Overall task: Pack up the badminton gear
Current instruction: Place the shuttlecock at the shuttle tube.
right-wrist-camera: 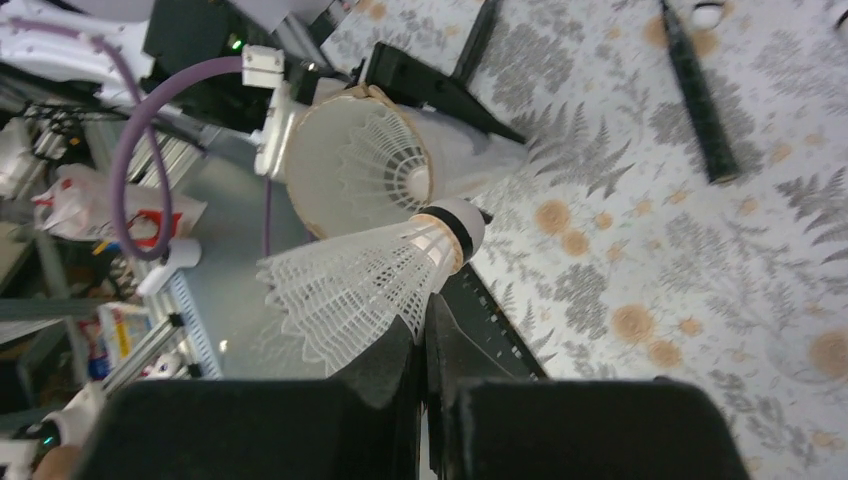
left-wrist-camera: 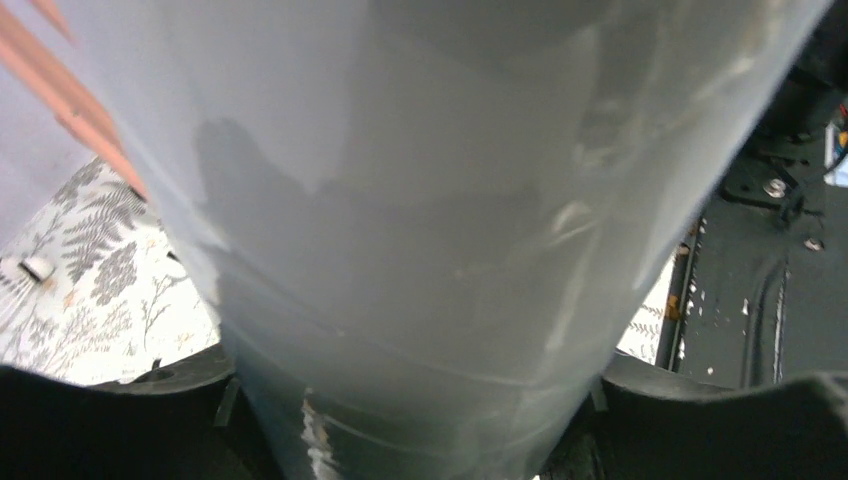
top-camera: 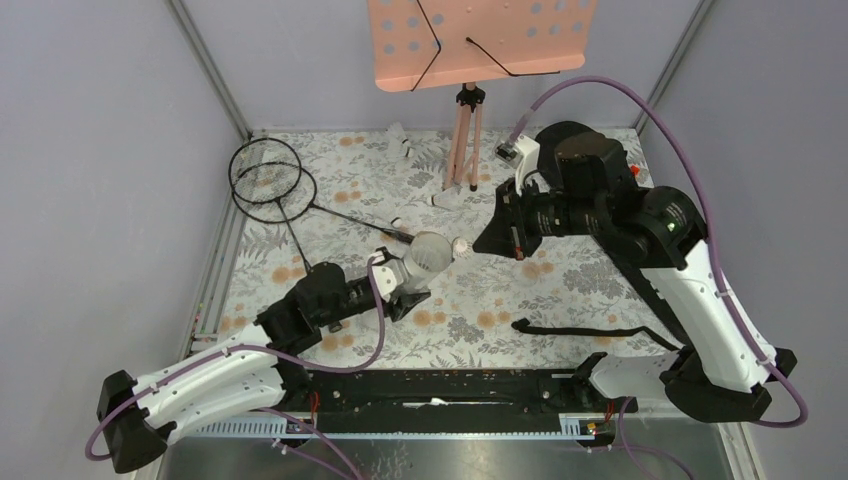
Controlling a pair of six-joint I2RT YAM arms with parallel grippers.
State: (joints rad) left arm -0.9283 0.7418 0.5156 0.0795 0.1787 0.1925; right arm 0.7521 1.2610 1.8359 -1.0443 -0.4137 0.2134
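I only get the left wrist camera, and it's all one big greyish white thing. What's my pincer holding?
Observer: The top view shows your left pincer gripping the long white tube, with its open mouth facing up.
Operator: Is anything inside it?
Observer: Yes. The right wrist view looks into the mouth, and one shuttlecock sits inside.
Operator: What's the other pincer doing?
Observer: The right pincer is shut on a second shuttlecock. It pinches the skirt, and the cork end is close beside the tube's mouth.
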